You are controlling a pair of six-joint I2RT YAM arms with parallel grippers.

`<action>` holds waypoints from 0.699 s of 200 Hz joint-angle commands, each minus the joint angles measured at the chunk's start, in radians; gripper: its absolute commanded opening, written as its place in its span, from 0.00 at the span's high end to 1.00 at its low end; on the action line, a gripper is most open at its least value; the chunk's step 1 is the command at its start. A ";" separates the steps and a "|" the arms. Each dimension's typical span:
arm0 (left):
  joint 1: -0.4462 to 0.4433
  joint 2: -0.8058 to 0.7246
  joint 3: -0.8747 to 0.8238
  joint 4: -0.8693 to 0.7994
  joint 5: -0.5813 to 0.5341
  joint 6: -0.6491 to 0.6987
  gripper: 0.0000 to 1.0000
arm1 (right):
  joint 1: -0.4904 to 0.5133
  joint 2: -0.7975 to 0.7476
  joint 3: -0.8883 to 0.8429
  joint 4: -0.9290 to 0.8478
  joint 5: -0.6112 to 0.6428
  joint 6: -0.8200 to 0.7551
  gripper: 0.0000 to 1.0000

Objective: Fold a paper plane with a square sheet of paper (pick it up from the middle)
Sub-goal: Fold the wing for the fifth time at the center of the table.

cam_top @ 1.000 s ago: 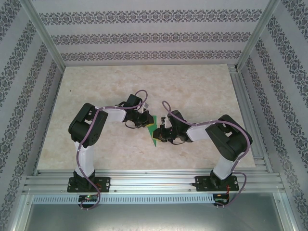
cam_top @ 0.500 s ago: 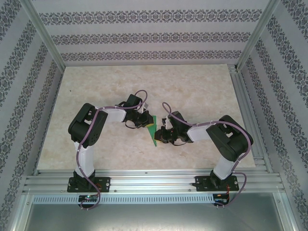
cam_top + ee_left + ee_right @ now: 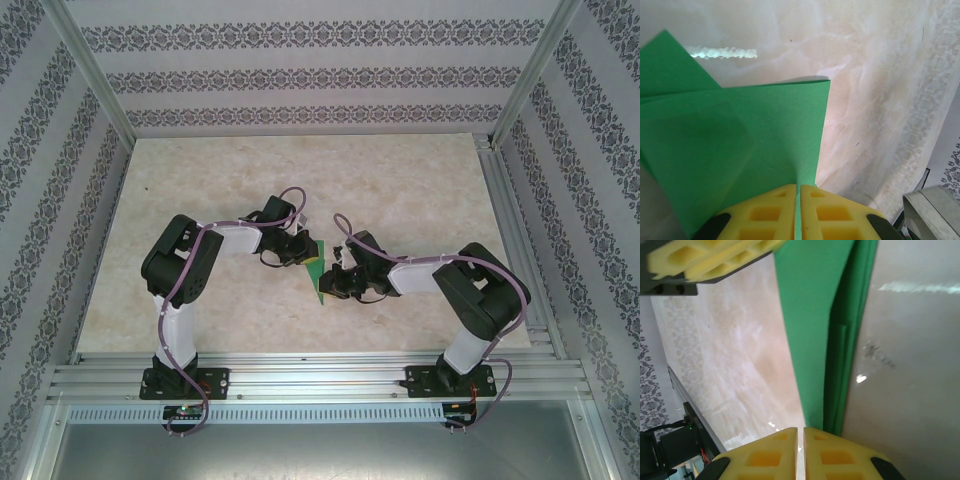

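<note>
Left gripper [image 3: 799, 195] fingers clamped on the partly folded green sheet [image 3: 740, 135], right gripper [image 3: 801, 437] fingers pressed together at its far edge (pinch unclear), sheet lying on the table between both near mid-table [image 3: 400, 180]; looks mid-fold, next move probably needs pressing the crease without tearing.

A cream, marble-veined tabletop [image 3: 400, 180] takes the middle of the overhead frame, walled at top, left and right by white panels with grey ornamental bands [image 3: 300, 75]. Aluminium rails [image 3: 320, 375] cross the lower part, slanted posts [image 3: 90, 70] rise toward both upper corners, and a grey metal sheet [image 3: 300, 450] lies along the bottom edge
</note>
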 commanded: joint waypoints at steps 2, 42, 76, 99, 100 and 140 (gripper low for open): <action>0.000 -0.012 -0.019 -0.038 -0.056 0.018 0.87 | 0.016 -0.032 0.001 -0.034 -0.009 -0.007 0.87; -0.001 -0.013 -0.021 -0.037 -0.054 0.016 0.87 | 0.020 0.002 -0.008 -0.042 0.011 -0.005 0.88; -0.001 -0.011 -0.019 -0.037 -0.055 0.016 0.87 | 0.027 0.037 -0.019 -0.003 -0.002 0.009 0.87; -0.001 -0.011 -0.020 -0.037 -0.055 0.016 0.87 | 0.030 0.065 -0.020 -0.007 0.002 0.014 0.88; -0.001 -0.011 -0.019 -0.037 -0.055 0.015 0.87 | 0.030 0.065 -0.020 -0.009 0.002 0.013 0.88; 0.000 -0.010 -0.023 -0.039 -0.055 0.019 0.87 | 0.041 0.049 0.028 -0.192 0.087 -0.045 0.88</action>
